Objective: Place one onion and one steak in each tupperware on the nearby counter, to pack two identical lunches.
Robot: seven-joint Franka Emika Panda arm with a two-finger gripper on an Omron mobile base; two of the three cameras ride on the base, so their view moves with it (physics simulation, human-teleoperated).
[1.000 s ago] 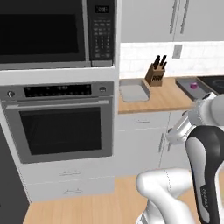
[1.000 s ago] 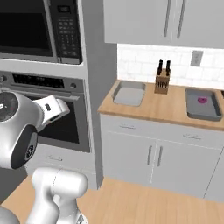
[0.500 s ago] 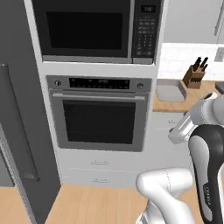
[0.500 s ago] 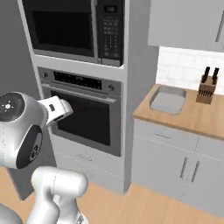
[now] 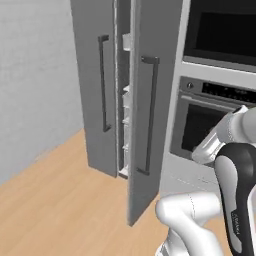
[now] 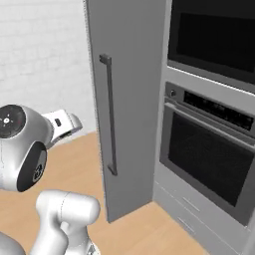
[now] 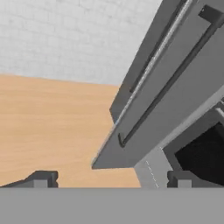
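Observation:
My gripper point(image 7: 111, 181) is open, its two dark fingertips point(image 7: 42, 179) wide apart with nothing between them. It points down at the light wood floor point(image 7: 48, 122) in front of a tall grey fridge door point(image 7: 175, 100) with a long dark handle. The arm's white hand point(image 6: 62, 124) hangs to the left of that door. The onion, the steak, the tupperware and the counter are out of view.
A grey fridge point(image 5: 145, 100) stands with its two doors ajar, and white shelves point(image 5: 125, 105) show in the gap. To its right is a built-in wall oven point(image 6: 209, 164) with a microwave point(image 6: 214, 30) above. A pale wall point(image 5: 35, 75) lies to the left, beyond open floor point(image 5: 55, 205).
The whole picture has swung left as the base turned. The counter with its tray and knife block has slid out of view, and the fridge has come in. The jaws stay open.

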